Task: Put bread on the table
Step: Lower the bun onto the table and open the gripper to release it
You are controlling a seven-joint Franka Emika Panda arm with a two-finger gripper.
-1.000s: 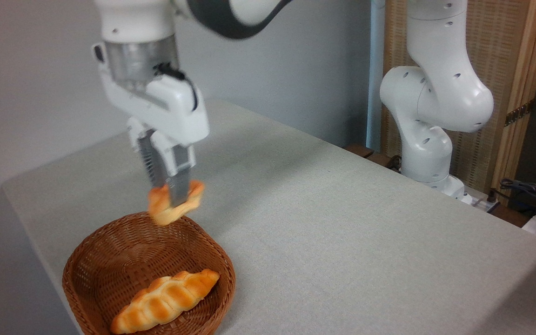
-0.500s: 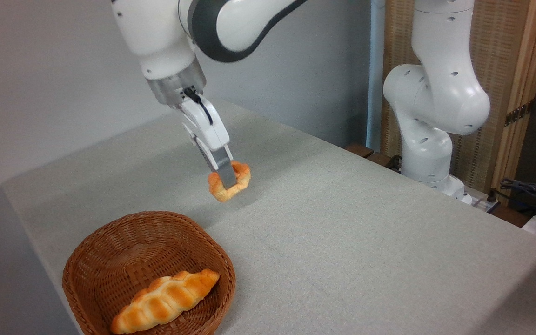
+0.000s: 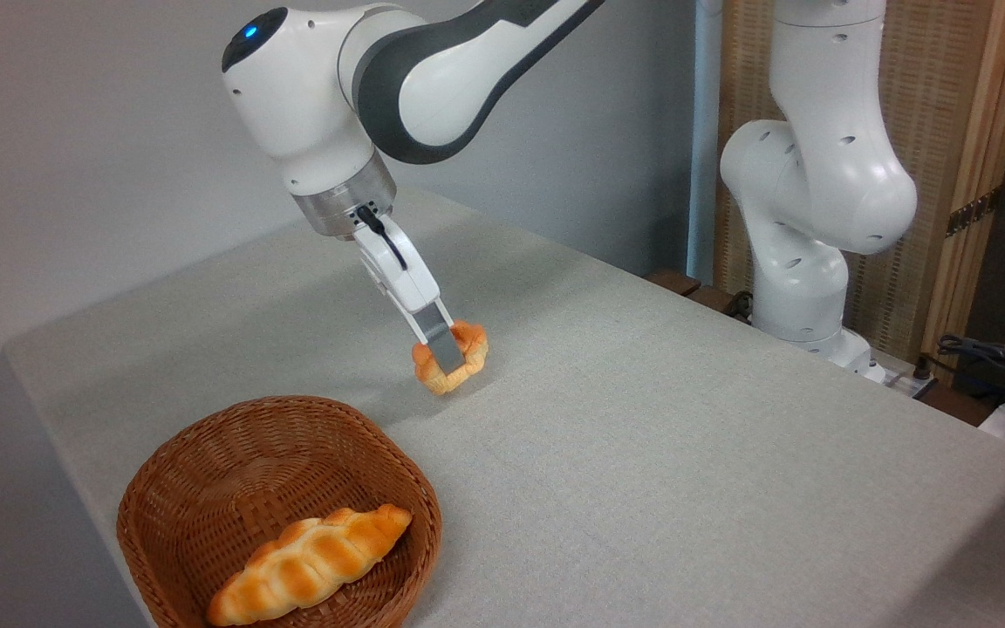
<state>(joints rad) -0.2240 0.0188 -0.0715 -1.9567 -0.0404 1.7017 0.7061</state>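
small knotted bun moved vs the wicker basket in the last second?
Yes. The small round golden-orange bun, in the claw, went right and lower, from above the brown woven wicker basket rim to over cloth.

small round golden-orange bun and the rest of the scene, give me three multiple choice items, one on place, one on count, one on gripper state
1. Where is the small round golden-orange bun?
A. in the brown woven wicker basket
B. between the gripper's fingers, low over the grey-beige cloth table
C. on the floor

2. How many bread pieces lie in the brown woven wicker basket?
A. none
B. one
C. three

3. What state is the gripper in?
A. shut on the bun
B. wide open, holding nothing
C. out of view

Answers: 1 B, the bun sits in the fingers above the table, right of the basket. 2 B, only the long braided golden loaf lies there. 3 A, a finger presses the bun's side.
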